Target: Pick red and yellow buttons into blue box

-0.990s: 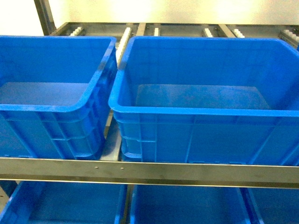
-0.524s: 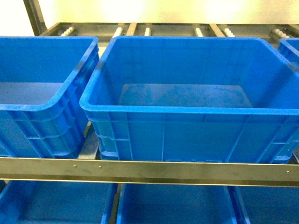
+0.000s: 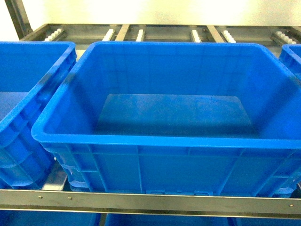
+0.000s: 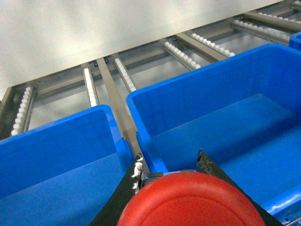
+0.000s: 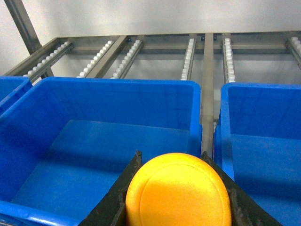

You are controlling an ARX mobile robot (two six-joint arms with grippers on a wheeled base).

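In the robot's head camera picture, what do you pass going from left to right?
Left blue box → big middle blue box → corner of another blue box at the right edge.

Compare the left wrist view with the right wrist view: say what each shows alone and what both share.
Only the left wrist view shows the red button, held in the left gripper. Only the right wrist view shows the yellow button, held in the right gripper. Both show the roller rack and the middle blue box, with nothing seen inside it, plus a neighbouring box beside it.
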